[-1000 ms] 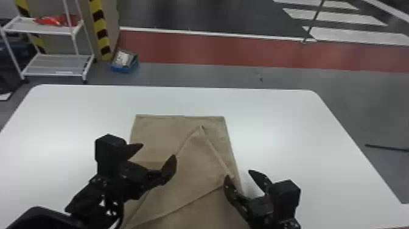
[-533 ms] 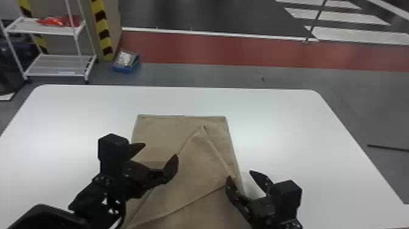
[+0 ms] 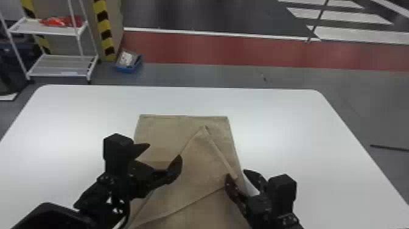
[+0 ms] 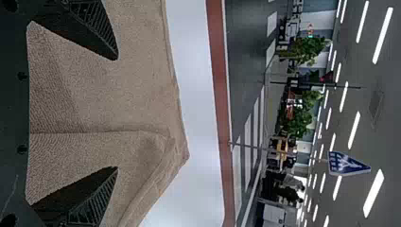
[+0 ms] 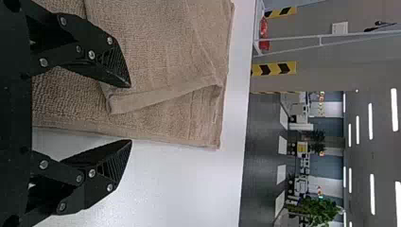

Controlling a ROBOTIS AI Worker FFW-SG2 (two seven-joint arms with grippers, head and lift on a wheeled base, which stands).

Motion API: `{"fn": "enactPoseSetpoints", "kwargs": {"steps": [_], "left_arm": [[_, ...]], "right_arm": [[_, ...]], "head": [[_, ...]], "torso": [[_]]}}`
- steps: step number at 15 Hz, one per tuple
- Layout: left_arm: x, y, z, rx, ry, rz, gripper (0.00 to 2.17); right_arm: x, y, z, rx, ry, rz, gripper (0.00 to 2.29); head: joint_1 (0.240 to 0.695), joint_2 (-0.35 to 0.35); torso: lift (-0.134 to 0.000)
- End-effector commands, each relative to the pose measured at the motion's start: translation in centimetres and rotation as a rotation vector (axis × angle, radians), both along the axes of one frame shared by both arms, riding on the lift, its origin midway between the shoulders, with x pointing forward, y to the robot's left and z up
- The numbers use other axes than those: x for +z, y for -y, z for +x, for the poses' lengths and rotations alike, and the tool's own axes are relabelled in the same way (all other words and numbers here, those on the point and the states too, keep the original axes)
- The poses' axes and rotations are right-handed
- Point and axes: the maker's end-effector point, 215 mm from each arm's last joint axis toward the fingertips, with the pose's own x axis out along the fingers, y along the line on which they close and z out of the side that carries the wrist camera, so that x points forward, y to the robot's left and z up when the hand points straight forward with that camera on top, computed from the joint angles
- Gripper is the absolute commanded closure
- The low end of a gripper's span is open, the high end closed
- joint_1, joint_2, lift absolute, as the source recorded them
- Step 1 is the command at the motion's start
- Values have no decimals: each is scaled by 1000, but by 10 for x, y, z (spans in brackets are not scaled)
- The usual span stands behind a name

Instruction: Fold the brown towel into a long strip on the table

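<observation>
Status: your brown towel (image 3: 161,131) lies on the white table (image 3: 304,128), with a flap (image 3: 201,164) folded over it at a slant, its peak near the towel's far edge. Judge the task partly done: the long strip is not formed. Remaining: square the flap to the towel's sides, then fold lengthwise and flatten.

Left gripper (image 3: 164,151): fingers spread above the towel's left part. Right gripper (image 3: 237,172): fingers spread across the towel's right edge, pinching nothing.

Use the head view for the flap's full slant across the towel. Use the right wrist view for the flap's corner hem (image 5: 118,103), close beside the inner finger.
</observation>
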Motion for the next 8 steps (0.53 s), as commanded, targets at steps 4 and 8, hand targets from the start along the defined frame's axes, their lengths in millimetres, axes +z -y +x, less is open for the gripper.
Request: {"fn": "enactPoseSetpoints", "kwargs": {"steps": [4,8], "left_arm": [[0,-2,1,-1,-4,-5,39],[-2,-2,0,-1,-7,-4,39]], "right_arm": [[0,-4,-1,7,-4,5,822],[3,-7,0,11,2,8,826]], "head": [[695,-133],[695,-127]], "torso": [[-123],[-123]]}}
